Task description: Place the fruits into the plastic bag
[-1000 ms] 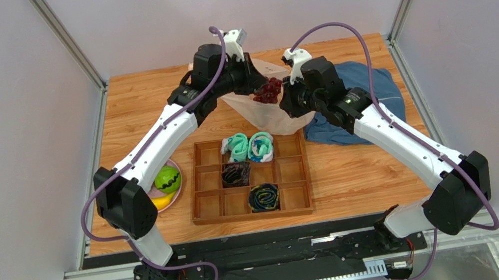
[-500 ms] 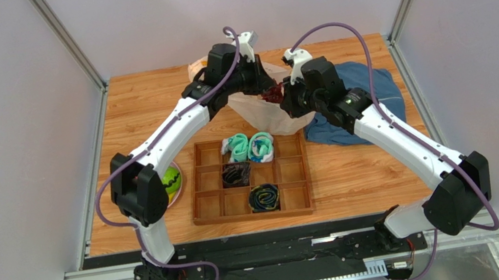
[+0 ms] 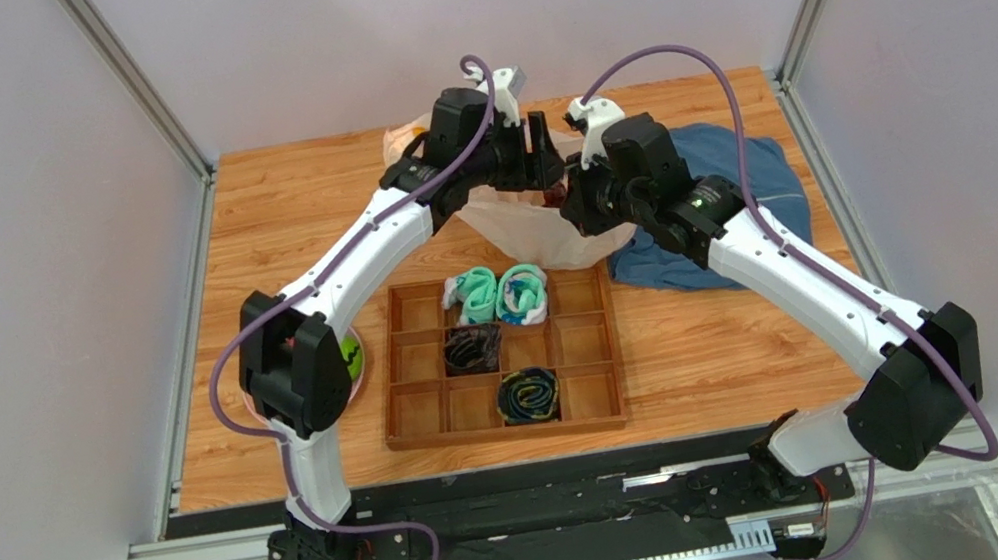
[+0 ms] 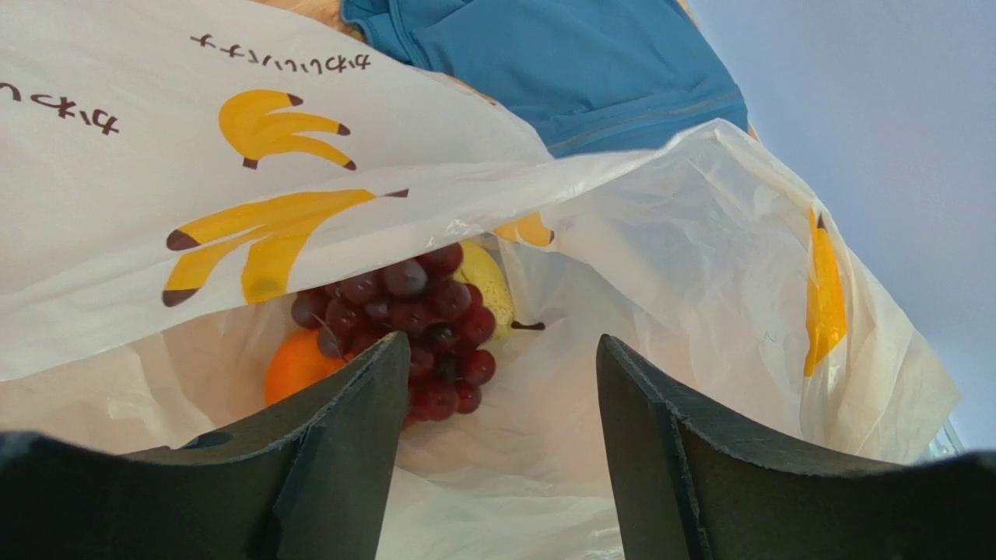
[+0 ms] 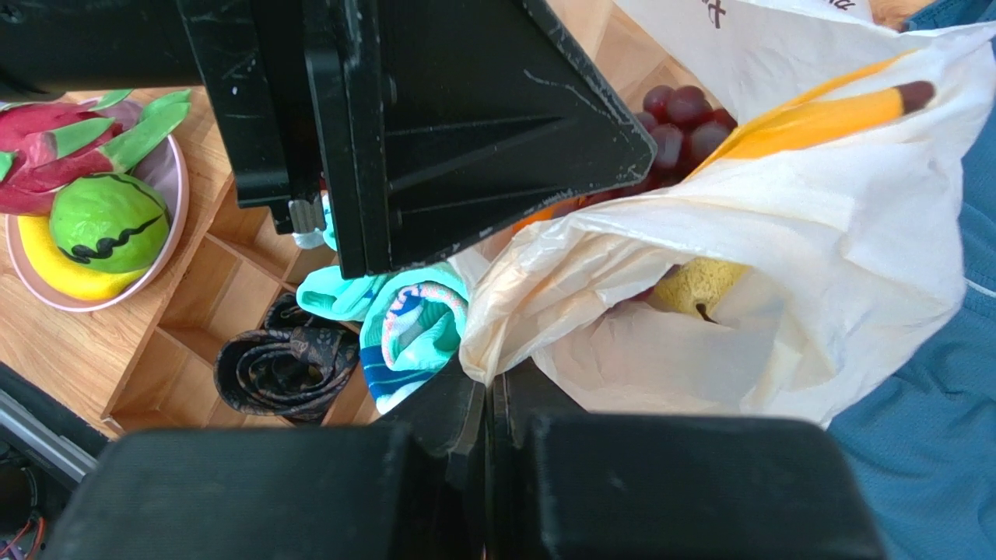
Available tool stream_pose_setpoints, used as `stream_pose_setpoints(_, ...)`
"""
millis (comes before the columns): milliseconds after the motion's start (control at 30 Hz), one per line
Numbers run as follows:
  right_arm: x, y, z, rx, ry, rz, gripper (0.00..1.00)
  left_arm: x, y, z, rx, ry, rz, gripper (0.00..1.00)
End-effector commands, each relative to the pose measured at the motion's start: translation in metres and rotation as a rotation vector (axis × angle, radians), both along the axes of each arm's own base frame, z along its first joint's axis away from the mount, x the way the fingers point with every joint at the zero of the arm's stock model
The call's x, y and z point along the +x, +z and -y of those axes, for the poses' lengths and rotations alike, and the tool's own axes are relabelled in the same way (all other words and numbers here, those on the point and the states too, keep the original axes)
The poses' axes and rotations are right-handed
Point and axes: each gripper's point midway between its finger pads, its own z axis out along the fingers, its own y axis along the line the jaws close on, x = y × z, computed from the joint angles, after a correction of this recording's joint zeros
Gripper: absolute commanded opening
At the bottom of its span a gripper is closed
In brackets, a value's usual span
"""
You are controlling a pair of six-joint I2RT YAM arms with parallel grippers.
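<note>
1. The plastic bag [image 3: 534, 226] lies on the wooden table [image 3: 266, 213] close to the far edge, about its middle. It is a thin, crinkled, half-transparent cream film printed with yellow bananas.
2. The mouth of the bag is turned upward, toward the left gripper [image 4: 500, 356]. Its body goes down from there toward the near edge.
3. The left gripper hangs over the mouth with its two black fingers set wide apart and nothing between them.
4. The right gripper [image 5: 489, 394] is pressed together on the rim of the bag and holds this side raised.
5. Three fruits are inside the bag. The dark purple grapes [image 4: 403, 321] are a bunch of small glossy balls on top. The smooth round orange [image 4: 292, 368] is touching them on one side and the pale yellow pear [image 4: 489, 286] on the other.
6. A round pink plate [image 5: 175, 216] by the left edge carries the other fruits. The green melon [image 5: 105, 222] has dark wavy stripes. The yellow banana [image 5: 47, 266] curves along the rim, and the red-pink dragon fruit [image 5: 35, 187] has green leaf tips.
7. A wooden tray [image 3: 586, 342] with square compartments stands between the bag and the near edge. It holds rolled teal socks [image 5: 403, 333] and a dark sock [image 5: 286, 368].
8. A soft blue cloth [image 3: 736, 202] lies crumpled beside the bag, toward the far right corner.
</note>
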Motion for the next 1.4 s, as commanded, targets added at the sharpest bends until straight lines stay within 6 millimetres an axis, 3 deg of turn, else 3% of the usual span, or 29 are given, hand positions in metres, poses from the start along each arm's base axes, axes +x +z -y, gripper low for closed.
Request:
stream_pose_setpoints(0, -0.001, 0.020, 0.001, 0.019, 0.000, 0.049, 0.04, -0.001, 0.042, 0.002, -0.044, -0.004, 0.087, 0.69)
stream_pose_setpoints(200, -0.001, 0.020, 0.002, 0.017, -0.004, 0.052, 0.04, -0.003, 0.045, 0.002, -0.047, -0.003, 0.107, 0.69)
stream_pose_setpoints(267, -0.001, 0.021, 0.003, 0.015, -0.008, 0.053, 0.04, -0.006, 0.062, -0.001, -0.071, 0.009, 0.149, 0.69)
stream_pose_setpoints(300, 0.000, 0.021, 0.003, 0.016, -0.010, 0.053, 0.04, -0.007, 0.058, -0.003, -0.069, 0.018, 0.149, 0.69)
stream_pose_setpoints(333, -0.001, 0.020, 0.004, 0.014, -0.011, 0.052, 0.04, -0.010, 0.076, -0.007, -0.098, 0.028, 0.185, 0.69)
stream_pose_setpoints(400, -0.001, 0.020, 0.003, 0.013, -0.008, 0.054, 0.04, -0.013, 0.078, -0.017, -0.098, 0.064, 0.197, 0.69)
stream_pose_setpoints(433, -0.001, 0.021, 0.003, 0.015, -0.009, 0.055, 0.04, -0.019, 0.098, -0.024, -0.121, 0.075, 0.240, 0.69)
stream_pose_setpoints(500, -0.001, 0.020, 0.003, 0.016, -0.008, 0.053, 0.04, -0.024, 0.102, -0.036, -0.112, 0.102, 0.263, 0.69)
stream_pose_setpoints(533, -0.002, 0.021, 0.003, 0.018, -0.008, 0.055, 0.04, -0.033, 0.119, -0.044, -0.125, 0.106, 0.295, 0.70)
stream_pose_setpoints(667, -0.002, 0.021, 0.003, 0.022, -0.008, 0.058, 0.04, -0.049, 0.124, -0.082, -0.092, 0.182, 0.310, 0.73)
stream_pose_setpoints(700, -0.003, 0.019, 0.003, 0.020, -0.008, 0.054, 0.04, -0.052, 0.108, -0.090, -0.064, 0.200, 0.281, 0.73)
stream_pose_setpoints(733, -0.003, 0.020, 0.003, 0.021, -0.008, 0.057, 0.04, -0.060, 0.110, -0.105, -0.064, 0.232, 0.274, 0.74)
stream_pose_setpoints(767, -0.003, 0.020, 0.003, 0.021, -0.008, 0.057, 0.04, -0.056, 0.102, -0.126, -0.035, 0.310, 0.268, 0.75)
stream_pose_setpoints(867, -0.003, 0.019, 0.002, 0.025, -0.007, 0.056, 0.04, -0.063, 0.057, -0.185, 0.051, 0.495, 0.188, 0.77)
stream_pose_setpoints(900, -0.003, 0.019, 0.002, 0.027, -0.004, 0.055, 0.04, -0.069, 0.032, -0.202, 0.100, 0.545, 0.143, 0.77)
stream_pose_setpoints(967, -0.003, 0.019, 0.001, 0.030, 0.001, 0.053, 0.04, -0.081, 0.017, -0.241, 0.143, 0.672, 0.100, 0.78)
stream_pose_setpoints(1067, -0.003, 0.016, -0.001, 0.035, 0.005, 0.046, 0.04, -0.101, -0.014, -0.285, 0.240, 0.804, 0.045, 0.83)
stream_pose_setpoints(1200, -0.003, 0.016, -0.002, 0.038, 0.008, 0.042, 0.04, -0.123, -0.056, -0.318, 0.327, 0.866, -0.080, 0.96)
stream_pose_setpoints(1367, -0.003, 0.016, -0.002, 0.039, 0.006, 0.042, 0.04, -0.132, -0.079, -0.343, 0.280, 0.940, -0.161, 0.98)
